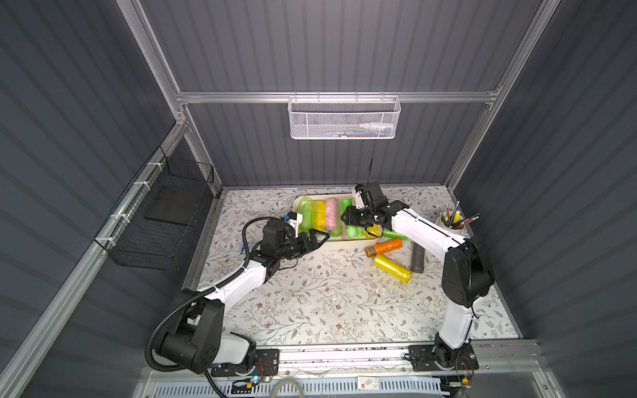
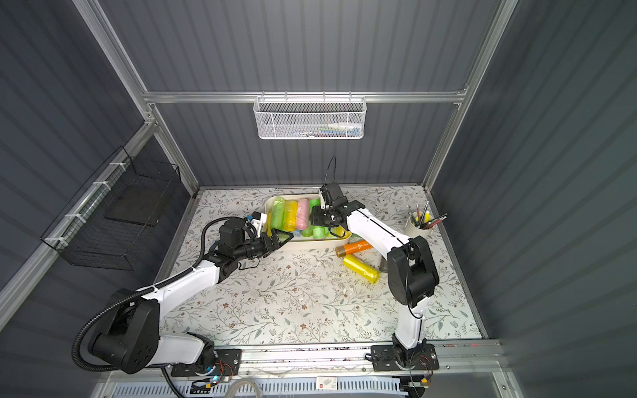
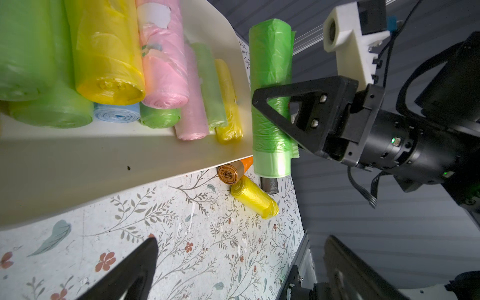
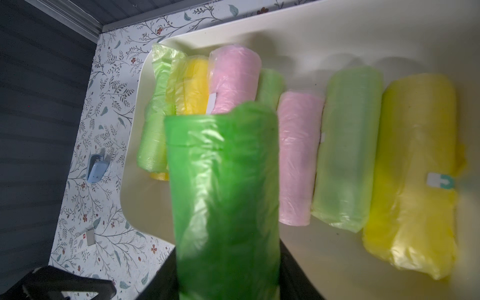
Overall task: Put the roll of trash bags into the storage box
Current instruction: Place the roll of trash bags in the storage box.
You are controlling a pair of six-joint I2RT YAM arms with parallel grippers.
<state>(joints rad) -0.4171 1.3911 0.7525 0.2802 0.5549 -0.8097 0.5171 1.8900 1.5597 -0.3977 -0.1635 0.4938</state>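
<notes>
Your green roll of trash bags point(image 3: 271, 78) is pinched across its middle by the right end effector point(image 1: 346, 217), whose jaws are drawn narrow around it. It hangs just above the storage box point(image 1: 297, 201), a little below the centre of both top views, and is not yet lying inside. Its long axis runs the same way as the pink roll point(image 1: 331, 213) and its yellow and pale green neighbours, probably so it can drop into the gap beside them rather than land crosswise. The roll is a soft cylinder of thin, crinkled, glossy film with a loose flap at one end, so expect it to squash a little under the grip. The box is smooth cream plastic with shallow walls and rounded corners. The left end effector point(image 1: 322, 237) stands wide open and empty just beside the box's near wall, out of the way. Further out, to the lower right of the box, an orange roll point(image 1: 386, 246), a yellow roll point(image 1: 393, 268) and a dark grey roll point(image 1: 418, 258) lie on the floral table point(image 1: 327, 303).
</notes>
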